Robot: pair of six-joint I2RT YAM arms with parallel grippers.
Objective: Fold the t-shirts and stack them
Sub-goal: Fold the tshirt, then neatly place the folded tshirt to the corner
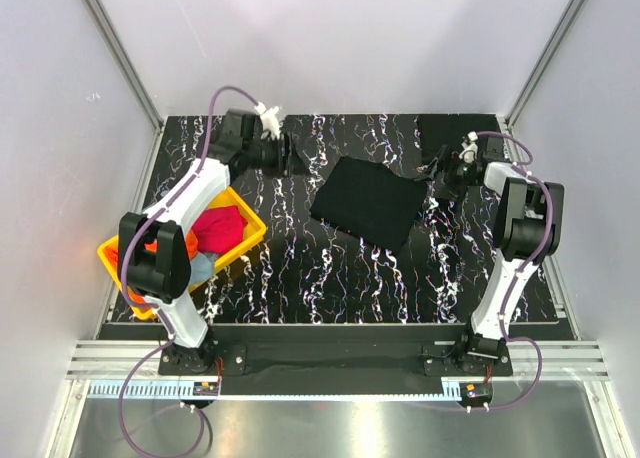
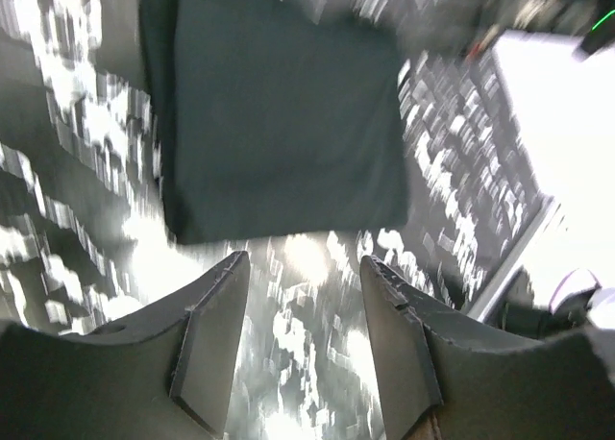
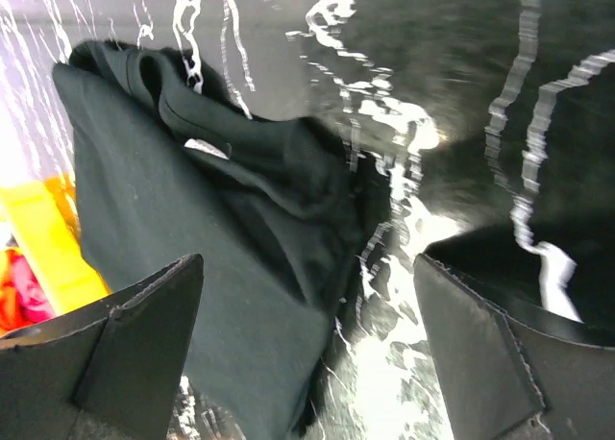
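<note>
A folded black t-shirt (image 1: 365,200) lies flat in the middle of the marbled table. My left gripper (image 1: 290,156) hovers off its far-left corner. In the left wrist view the shirt (image 2: 279,123) lies ahead of the open gripper (image 2: 303,267), and only bare table shows between the fingers (image 2: 216,330). My right gripper (image 1: 437,173) sits at the shirt's right edge. In the right wrist view its jaws (image 3: 307,262) stand wide open over the shirt's rumpled edge (image 3: 221,219), with a white neck label (image 3: 207,148) showing. They hold nothing.
A yellow tray (image 1: 252,240) at the left holds magenta (image 1: 220,226), orange (image 1: 150,246) and grey-blue (image 1: 203,268) t-shirts. Another flat black cloth (image 1: 455,133) lies at the back right corner. White walls and metal frame posts close in the table.
</note>
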